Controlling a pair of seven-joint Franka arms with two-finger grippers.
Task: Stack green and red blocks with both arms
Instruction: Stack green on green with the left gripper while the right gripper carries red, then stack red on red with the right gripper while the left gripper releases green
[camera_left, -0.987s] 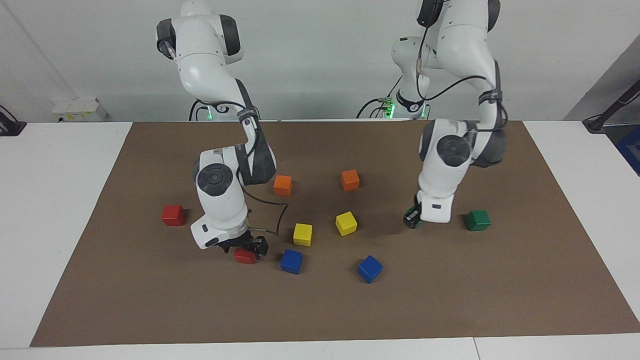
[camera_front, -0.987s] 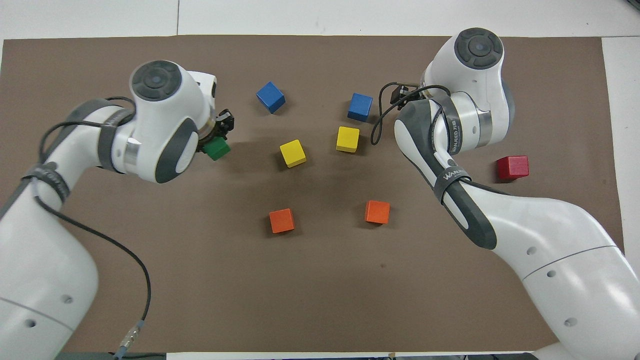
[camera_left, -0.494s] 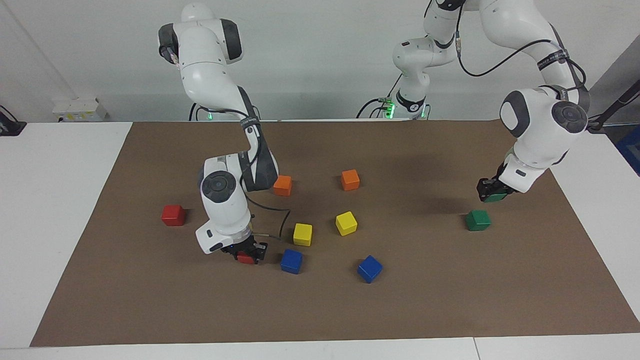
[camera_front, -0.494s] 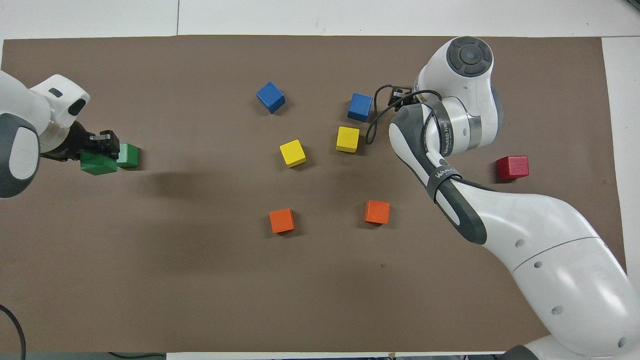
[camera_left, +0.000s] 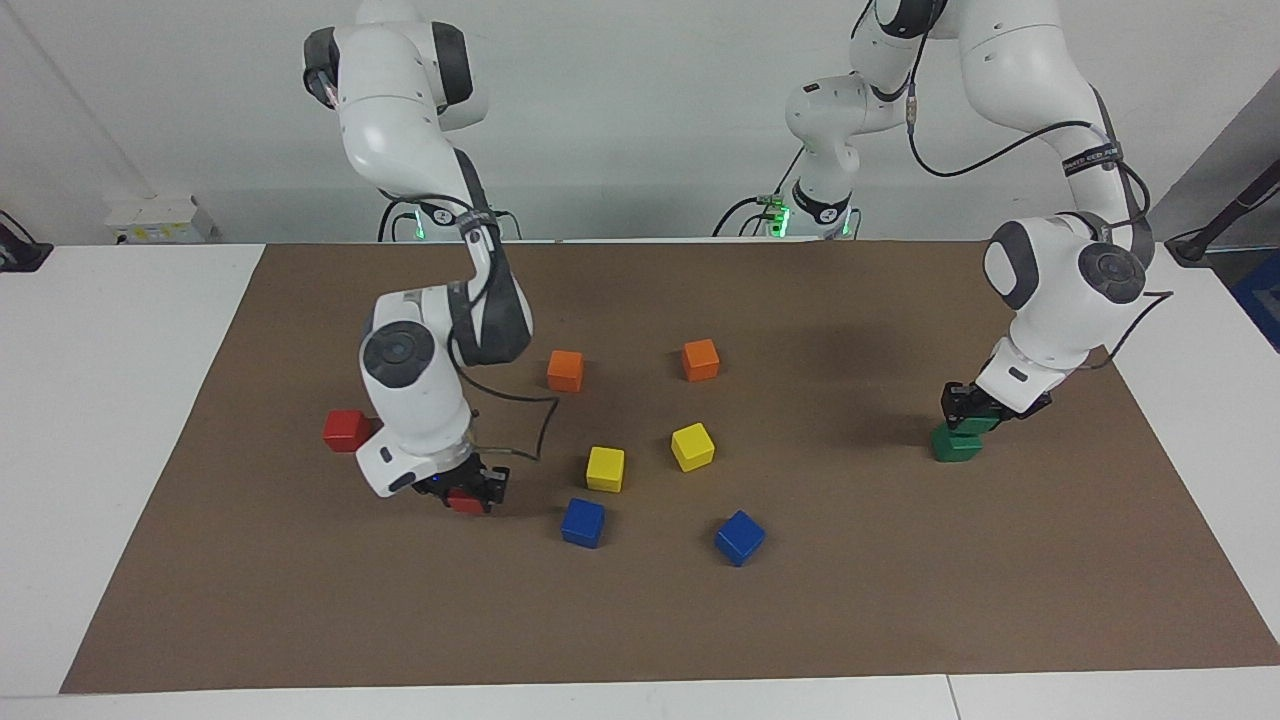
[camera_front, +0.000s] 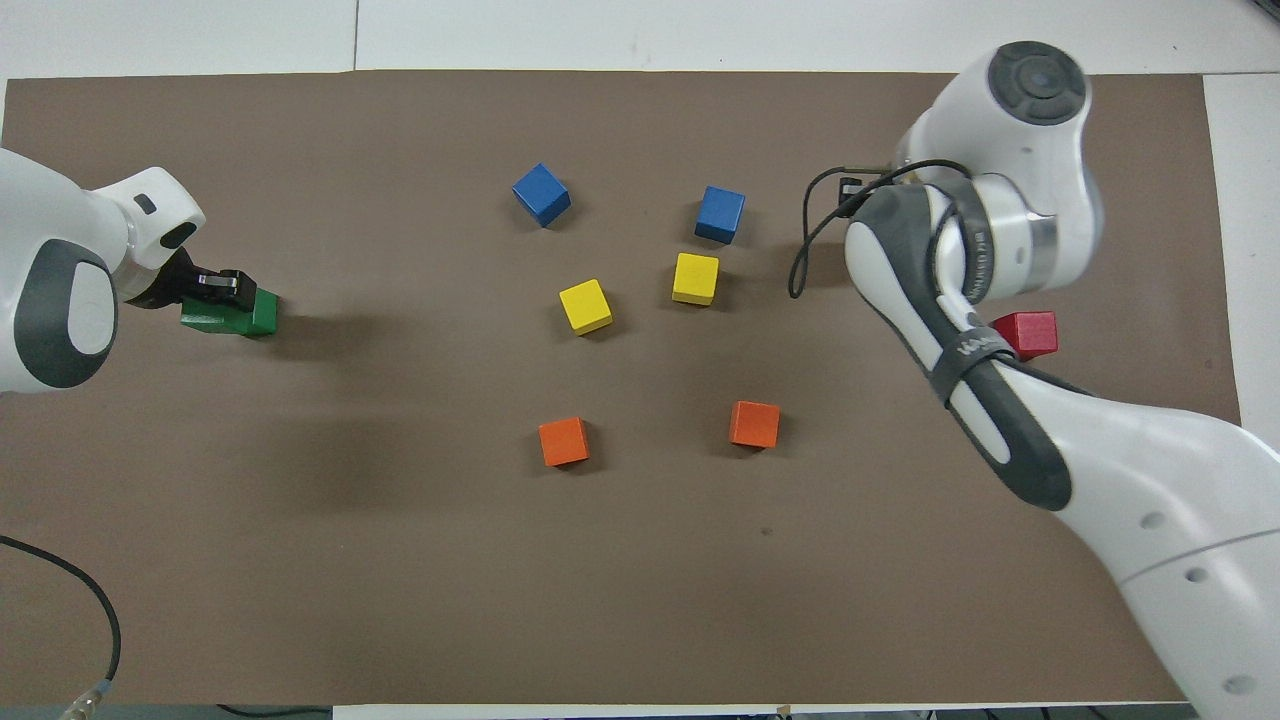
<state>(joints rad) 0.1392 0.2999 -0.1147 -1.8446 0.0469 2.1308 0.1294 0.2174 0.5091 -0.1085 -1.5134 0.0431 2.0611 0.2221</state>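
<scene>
**Two arms, two blocks**

The left gripper holds a green block on the other green block, maybe touching. The right gripper grips a red block near the other red block. Blocks look hard, light, slippery: pinch flat sides.

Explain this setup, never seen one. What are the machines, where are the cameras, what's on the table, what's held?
Two white robot arms work at a table with a brown mat. One camera faces them; the other looks down from their end. The left gripper holds a green block on or just above the other green block. The right gripper holds a red block low over the mat; the other red block sits nearby. Two orange, two yellow and two blue cubes lie mid-mat.
</scene>
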